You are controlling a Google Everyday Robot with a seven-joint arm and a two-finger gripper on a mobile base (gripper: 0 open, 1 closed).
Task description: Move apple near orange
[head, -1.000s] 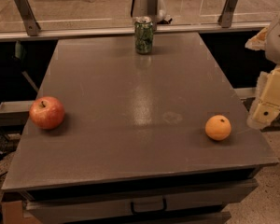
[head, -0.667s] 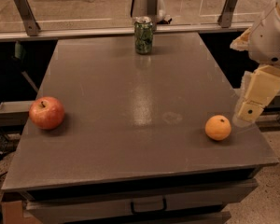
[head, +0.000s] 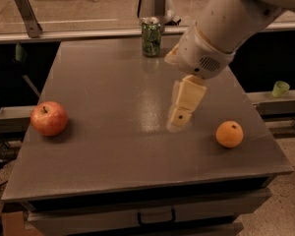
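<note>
The red apple with yellowish patches sits near the left edge of the grey table. The small orange sits near the right edge, at about the same depth. My gripper hangs from the white arm over the middle of the table, pointing down. It is between the two fruits, closer to the orange, and touches neither. Nothing is held in it.
A green drink can stands upright at the back of the table. A metal rail runs behind the table. A small green cup sits on a ledge to the right. A drawer handle is below the front edge.
The arm has swung in from the right edge, past the orange, to over the middle of the table. The apple, orange and can have not moved.
</note>
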